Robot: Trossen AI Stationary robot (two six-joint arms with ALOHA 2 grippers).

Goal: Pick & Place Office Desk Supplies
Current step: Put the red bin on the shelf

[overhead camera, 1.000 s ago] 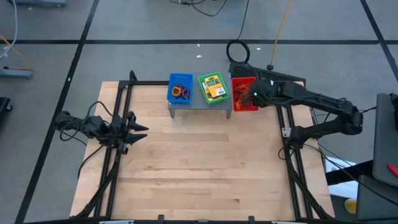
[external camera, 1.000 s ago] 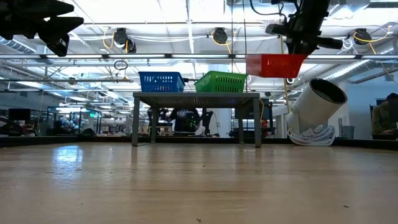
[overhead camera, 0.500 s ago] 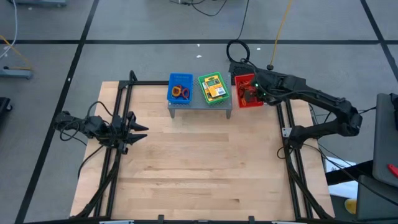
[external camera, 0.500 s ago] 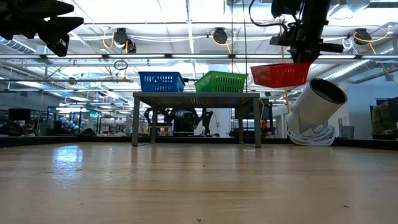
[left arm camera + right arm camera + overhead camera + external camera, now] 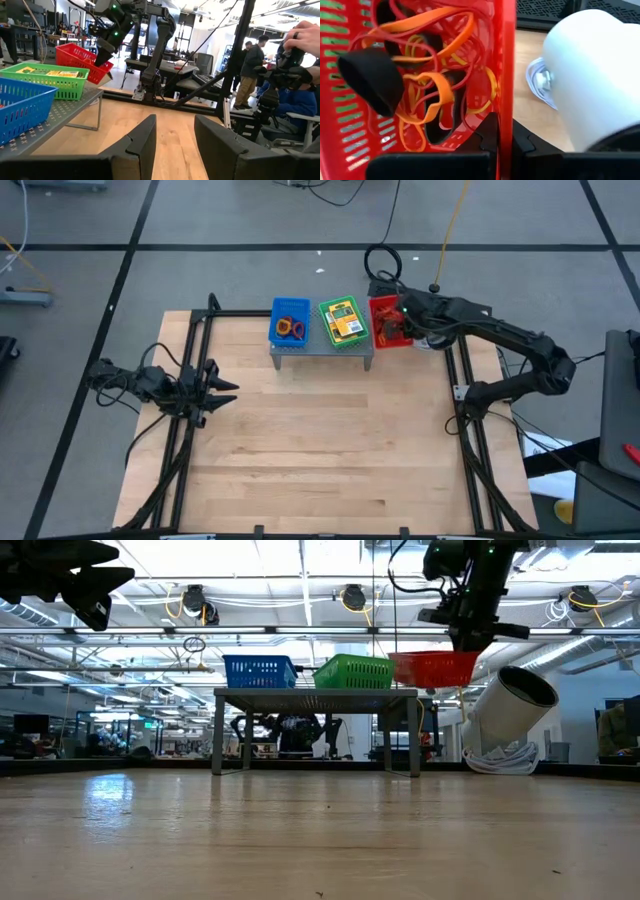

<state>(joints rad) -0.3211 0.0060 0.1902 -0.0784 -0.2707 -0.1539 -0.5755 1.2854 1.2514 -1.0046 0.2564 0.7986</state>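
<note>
The right claw (image 5: 405, 323) pinches the rim of the red basket (image 5: 388, 323) of rubber bands (image 5: 435, 85), held just right of the green basket (image 5: 343, 321) at the shelf (image 5: 322, 347) end. Lower it level, flush beside green. The left claw (image 5: 222, 387) waits open, near left.

Even, bright overhead light fills the scene. In the high view the wooden table (image 5: 320, 440) looks evenly lit with only faint shadows. The low view glares at upper centre from ceiling lights, with a pale reflection on the tabletop at lower left. In the right wrist view, the red basket (image 5: 420, 75) is softly blurred.
</note>
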